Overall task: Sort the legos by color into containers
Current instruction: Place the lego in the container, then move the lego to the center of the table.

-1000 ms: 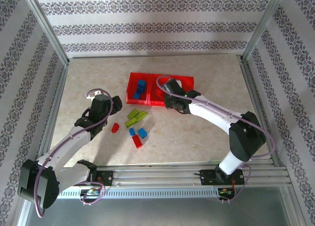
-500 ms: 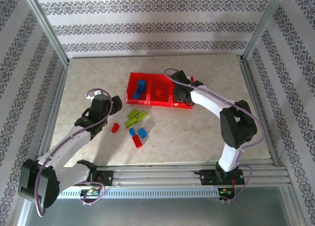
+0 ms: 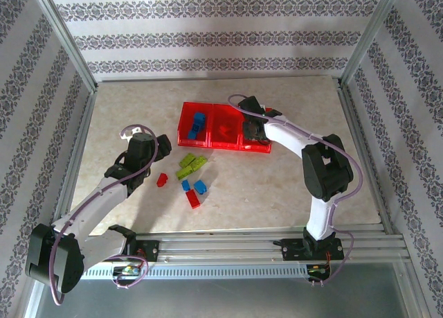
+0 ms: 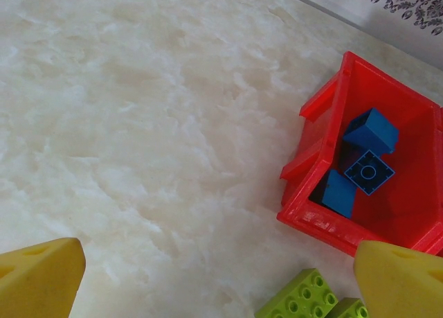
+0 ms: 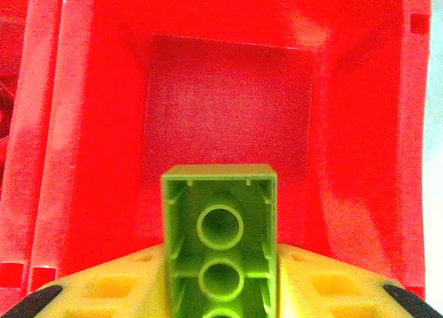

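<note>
The right gripper (image 3: 252, 129) hangs over the right-hand compartment of the tray (image 3: 214, 146), with a green brick (image 5: 220, 221) pinched between its fingers, as far as I can tell. The left gripper (image 4: 221, 280) is spread wide and holds nothing, by the tray's left compartment, where blue bricks (image 4: 367, 167) lie. Loose bricks (image 3: 190, 167) are scattered on the table (image 3: 277, 186), nearer than the tray.

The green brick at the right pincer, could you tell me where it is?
Right wrist view: the green brick sits in the right pincer, above the rightmost compartment of the red tray.
</note>
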Available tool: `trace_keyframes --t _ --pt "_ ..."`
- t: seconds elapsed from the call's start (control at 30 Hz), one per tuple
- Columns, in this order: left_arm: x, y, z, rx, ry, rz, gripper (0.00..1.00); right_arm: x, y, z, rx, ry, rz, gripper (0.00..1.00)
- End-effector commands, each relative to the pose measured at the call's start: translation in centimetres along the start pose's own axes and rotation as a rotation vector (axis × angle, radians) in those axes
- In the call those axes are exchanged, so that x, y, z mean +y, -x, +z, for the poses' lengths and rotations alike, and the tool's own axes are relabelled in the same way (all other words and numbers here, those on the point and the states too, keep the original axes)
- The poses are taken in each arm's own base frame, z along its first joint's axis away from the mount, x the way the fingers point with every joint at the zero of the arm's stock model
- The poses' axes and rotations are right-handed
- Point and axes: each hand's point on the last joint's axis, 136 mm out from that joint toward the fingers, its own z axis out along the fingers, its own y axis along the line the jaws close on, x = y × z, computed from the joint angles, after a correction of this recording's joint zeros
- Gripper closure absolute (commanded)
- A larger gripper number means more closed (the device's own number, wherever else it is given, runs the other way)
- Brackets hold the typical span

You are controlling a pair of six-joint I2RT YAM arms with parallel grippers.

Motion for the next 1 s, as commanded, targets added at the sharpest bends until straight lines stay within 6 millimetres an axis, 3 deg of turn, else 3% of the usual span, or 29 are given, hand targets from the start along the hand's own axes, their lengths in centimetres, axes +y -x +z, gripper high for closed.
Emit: trace_keyframes --t 0.0,0.23,0.5,0.6,0.8,0.87,0.97 --pt "0.5 0.1 0.1 -0.006 0.009 -0.016 0.00 -0.7 1.0 -1.2 -0.033 -0.016 0.000 0.58" --pt "0.4 0.1 0.0 -0.005 0.004 -0.016 0.00 -0.8 1.3 -2.6 -0.059 -0.004 0.000 0.56" --pt "0.7 0.2 -0.2 -0.014 0.011 -0.019 0.00 1.2 0.5 -6.9 -0.108 0.051 -0.003 0.52" --pt "1.0 0.2 -0.2 -0.019 0.026 -0.018 0.00 3.1 -0.7 -8.4 -0.116 0.087 -0.024 0.46" --pt "1.3 0.5 -0.3 -0.036 0.034 -0.030 0.00 7.9 -4.0 -9.9 -0.083 0.164 -0.069 0.24" --pt "1.4 0.5 -0.3 -0.038 0.038 -0.032 0.00 9.8 -5.3 -9.9 -0.061 0.183 -0.085 0.02" --pt "1.7 0.5 -0.5 -0.044 0.048 -0.034 0.00 12.4 -6.9 -9.5 -0.026 0.194 -0.119 0.02"
